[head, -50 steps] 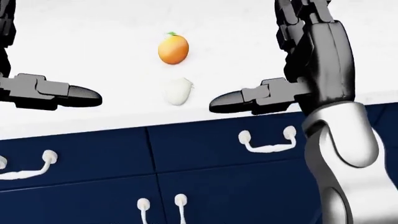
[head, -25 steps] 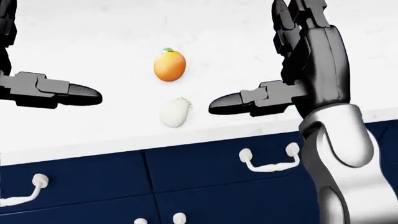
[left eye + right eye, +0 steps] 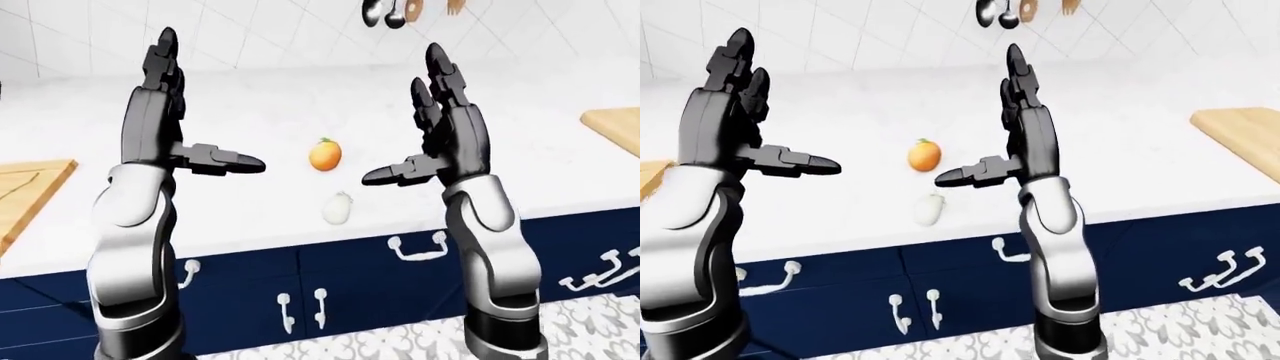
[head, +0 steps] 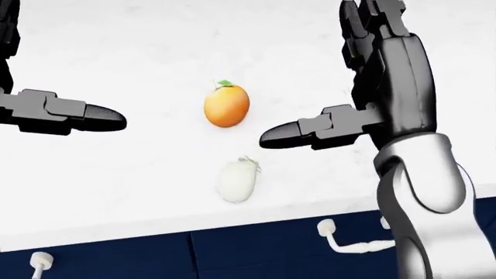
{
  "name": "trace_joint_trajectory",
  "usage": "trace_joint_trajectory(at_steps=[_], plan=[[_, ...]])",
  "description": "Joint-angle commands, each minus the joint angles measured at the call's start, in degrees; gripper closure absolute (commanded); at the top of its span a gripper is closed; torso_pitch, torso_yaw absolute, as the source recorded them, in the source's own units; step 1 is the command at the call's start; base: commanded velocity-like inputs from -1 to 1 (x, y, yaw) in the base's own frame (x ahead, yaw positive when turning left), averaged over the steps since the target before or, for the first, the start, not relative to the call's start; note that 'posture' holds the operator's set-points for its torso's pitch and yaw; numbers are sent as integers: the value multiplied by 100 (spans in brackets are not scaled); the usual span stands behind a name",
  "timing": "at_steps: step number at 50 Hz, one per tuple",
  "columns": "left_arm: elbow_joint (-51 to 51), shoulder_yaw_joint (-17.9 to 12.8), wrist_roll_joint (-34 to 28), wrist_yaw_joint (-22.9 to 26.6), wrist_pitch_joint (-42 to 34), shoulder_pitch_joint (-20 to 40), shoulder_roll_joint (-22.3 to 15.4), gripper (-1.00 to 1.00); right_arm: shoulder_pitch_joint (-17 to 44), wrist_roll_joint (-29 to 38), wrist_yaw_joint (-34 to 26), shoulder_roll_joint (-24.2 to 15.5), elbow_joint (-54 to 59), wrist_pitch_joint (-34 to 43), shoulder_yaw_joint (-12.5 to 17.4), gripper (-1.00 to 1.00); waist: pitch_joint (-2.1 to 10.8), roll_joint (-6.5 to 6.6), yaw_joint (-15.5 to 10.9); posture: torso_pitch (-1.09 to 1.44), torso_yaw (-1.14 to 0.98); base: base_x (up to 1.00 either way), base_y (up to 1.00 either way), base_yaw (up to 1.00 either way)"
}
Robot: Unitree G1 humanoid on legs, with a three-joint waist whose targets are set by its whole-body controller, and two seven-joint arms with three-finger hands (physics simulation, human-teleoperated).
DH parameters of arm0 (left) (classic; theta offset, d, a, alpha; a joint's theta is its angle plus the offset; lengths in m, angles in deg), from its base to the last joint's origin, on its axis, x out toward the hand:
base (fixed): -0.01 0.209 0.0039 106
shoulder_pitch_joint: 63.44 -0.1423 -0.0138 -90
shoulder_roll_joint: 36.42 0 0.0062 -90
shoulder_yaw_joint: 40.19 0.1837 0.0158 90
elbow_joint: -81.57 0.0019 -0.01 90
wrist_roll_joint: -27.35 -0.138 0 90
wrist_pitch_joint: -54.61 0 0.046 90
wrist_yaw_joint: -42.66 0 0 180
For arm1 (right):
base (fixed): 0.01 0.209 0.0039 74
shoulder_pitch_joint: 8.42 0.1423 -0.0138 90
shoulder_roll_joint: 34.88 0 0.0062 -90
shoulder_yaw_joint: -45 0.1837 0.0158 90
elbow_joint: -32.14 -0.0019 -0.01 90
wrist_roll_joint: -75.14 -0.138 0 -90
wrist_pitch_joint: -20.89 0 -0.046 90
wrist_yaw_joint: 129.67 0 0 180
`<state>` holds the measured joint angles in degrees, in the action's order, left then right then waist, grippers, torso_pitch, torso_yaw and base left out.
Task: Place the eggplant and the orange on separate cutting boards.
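White counter [image 3: 250,112] – both hands raised upright, fingers straight and close together, holding nothing. Orange [image 4: 226,105] and pale eggplant [image 4: 237,181] lie between left hand [image 3: 165,112] and right hand [image 3: 445,124], untouched.

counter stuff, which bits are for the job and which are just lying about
For the job:
orange
pale eggplant
left cutting board
right cutting board
left hand, open, empty
right hand, open, empty

Just there:
hanging utensils
drawer handles
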<state>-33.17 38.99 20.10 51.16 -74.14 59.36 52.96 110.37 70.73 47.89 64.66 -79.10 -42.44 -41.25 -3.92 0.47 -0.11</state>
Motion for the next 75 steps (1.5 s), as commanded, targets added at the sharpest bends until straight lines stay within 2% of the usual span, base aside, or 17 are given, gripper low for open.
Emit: trace_joint_trajectory(at_steps=[1,3,6,9,13,15,16,18,24,27,35,38,40,42,55,65,75], plan=[[-152,-30,16,-8,142,156,-48,-100,265,56,31,-43,-167,-16,80,-100,111,15,-1,0,0,0,0,0],[-133,-22,19,-10,163,147,-47,-100,229,89,-19,-54,-187,-48,71,-100,218,-269,-59,0,0,0,0,0],[-132,-20,20,-11,168,147,-52,-100,185,88,-48,-8,-148,-147,50,-100,330,-102,-71,0,0,0,0,18],[-96,-26,14,-21,189,157,-57,-100,134,101,-74,-11,-139,-206,44,-100,381,-83,-47,0,0,0,0,30],[-105,-17,11,-25,225,109,-36,-100,190,84,-89,-20,-216,-82,48,-100,332,186,-20,0,0,0,0,30],[-141,-30,18,-22,210,92,-31,-100,154,81,-103,-15,-225,-108,47,-100,389,530,-21,0,0,0,0,35],[-150,-28,12,-21,213,77,-33,-100,44,90,-128,25,-177,-265,10,-100,348,294,-63,0,0,0,0,39],[-166,-34,17,-21,218,57,-26,-100,118,94,-122,9,-239,-123,41,-100,379,345,-61,0,0,0,0,40],[-177,-52,22,-23,260,-3,-23,-100,131,97,-100,7,-275,-63,41,-100,309,-26,-48,0,0,0,0,39],[-198,-62,27,-27,261,-32,-21,-100,-21,169,-119,56,-139,-358,-12,-100,345,-455,-39,0,0,0,0,39],[-161,-57,21,-26,277,-16,-30,-100,10,147,-114,79,-151,-182,19,-100,251,-156,39,0,0,0,0,17],[-132,-68,31,-32,262,41,-47,-100,23,129,-92,49,-113,-174,44,-100,304,180,130,0,0,0,0,0],[-124,-74,44,-27,248,64,-63,-100,101,14,-82,16,-331,151,112,-100,252,109,121,0,0,0,0,0],[-85,-54,42,-38,285,57,-46,-100,-56,222,-271,-106,-433,18,-33,-100,320,57,98,0,0,0,0,0],[-107,-118,91,-47,422,-130,-51,-100,113,917,-1399,-603,-1603,1164,240,-100,350,-54,-10,0,0,0,0,0],[-36,-86,74,-53,489,-142,-23,-100,698,1249,-3491,-1498,-2352,1520,452,-100,316,-55,4,0,0,0,0,0],[-146,-129,117,-29,369,-99,-79,-100,1518,2267,-5117,-1290,-1658,908,-220,-100,288,-10,72,0,0,0,0,0]])
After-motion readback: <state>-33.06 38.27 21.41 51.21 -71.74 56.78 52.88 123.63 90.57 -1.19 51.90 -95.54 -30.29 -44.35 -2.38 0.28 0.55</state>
